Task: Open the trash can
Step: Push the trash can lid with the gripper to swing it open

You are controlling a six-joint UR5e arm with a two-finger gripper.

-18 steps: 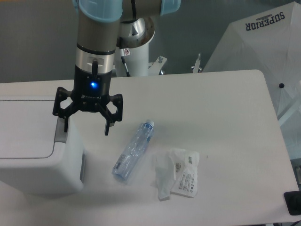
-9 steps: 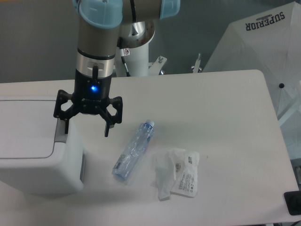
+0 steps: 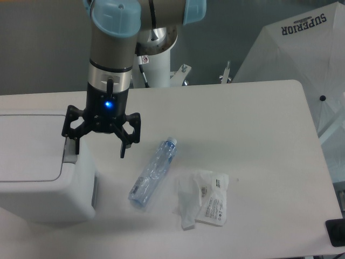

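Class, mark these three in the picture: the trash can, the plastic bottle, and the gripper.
trash can (image 3: 29, 148): fixed camera, on its flat white lid.
plastic bottle (image 3: 153, 172): fixed camera, on the middle of its clear body.
gripper (image 3: 98, 147): fixed camera, midway between its two spread fingertips.

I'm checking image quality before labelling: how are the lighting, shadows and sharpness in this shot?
Fixed camera: even, soft light; the trash can casts a faint shadow on the table; the bottle is sharp, without strong glare; the gripper is unblurred, its blue light glowing.

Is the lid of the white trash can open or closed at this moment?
Closed. The flat lid lies level on the trash can, with no gap showing. The open tool hangs by the grey push tab.
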